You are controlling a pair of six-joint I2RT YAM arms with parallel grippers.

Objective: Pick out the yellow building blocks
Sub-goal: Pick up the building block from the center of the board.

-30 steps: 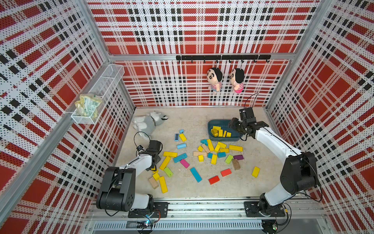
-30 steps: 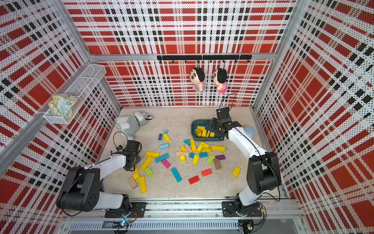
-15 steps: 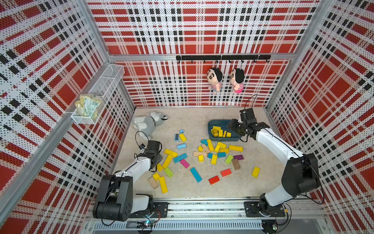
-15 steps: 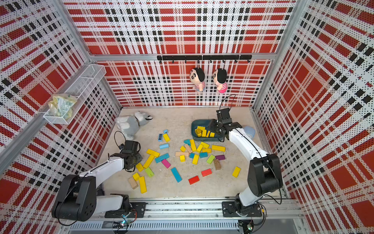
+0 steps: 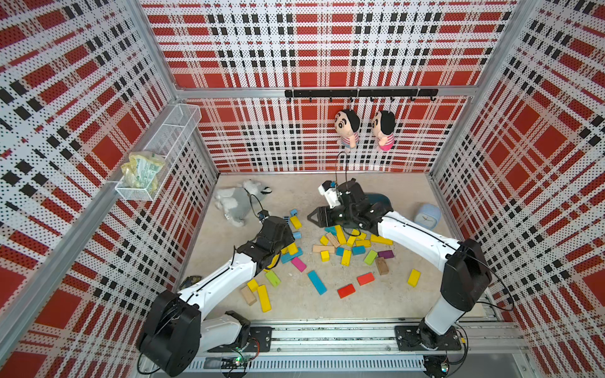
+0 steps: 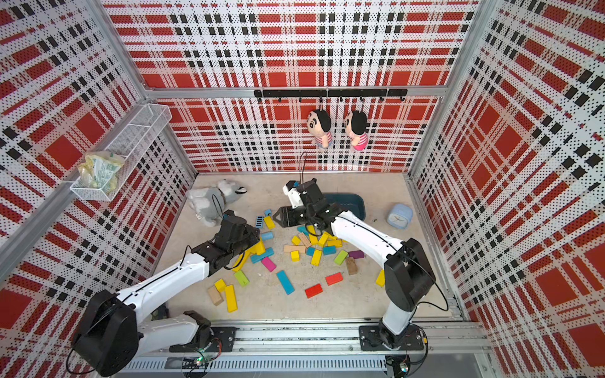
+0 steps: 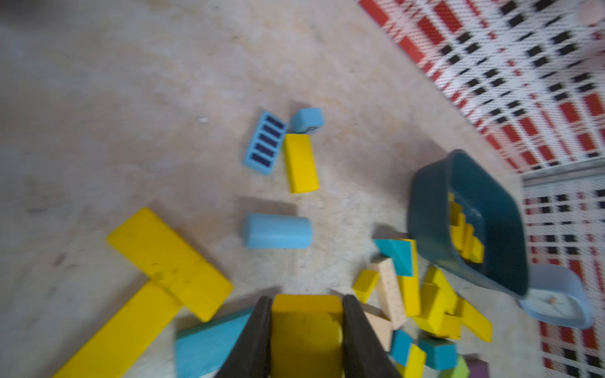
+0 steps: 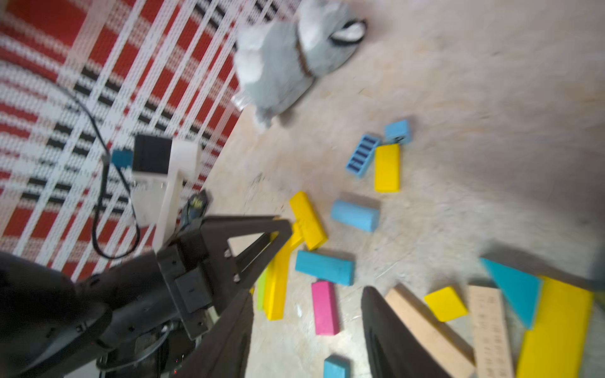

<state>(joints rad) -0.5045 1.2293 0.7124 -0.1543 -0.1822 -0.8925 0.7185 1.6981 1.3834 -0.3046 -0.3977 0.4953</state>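
My left gripper (image 7: pixel 307 299) is shut on a yellow building block (image 7: pixel 306 330), which fills the gap between its black fingers (image 7: pixel 258 330). In a top view that gripper (image 5: pixel 284 243) hangs over the left side of the block pile. My right gripper (image 8: pixel 307 291) is open and holds nothing; it points left over the pile (image 5: pixel 315 218). Several yellow building blocks lie loose on the floor, among them a short brick (image 5: pixel 295 222), a long bar (image 5: pixel 264 297) and one far right (image 5: pixel 413 277). More of them lie in the dark blue bin (image 7: pixel 465 235).
The dark blue bin (image 6: pixel 353 203) sits behind the right arm. A grey plush toy (image 5: pixel 234 203) lies at the back left and a pale blue clock (image 5: pixel 427 216) at the back right. Red (image 5: pixel 346 290), blue (image 5: pixel 317 282), green (image 5: pixel 272 278) and tan (image 5: pixel 248 295) blocks are mixed in.
My left gripper has shut on a yellow block and moved a little toward the middle. The right gripper has swung left from above the bin out over the pile.
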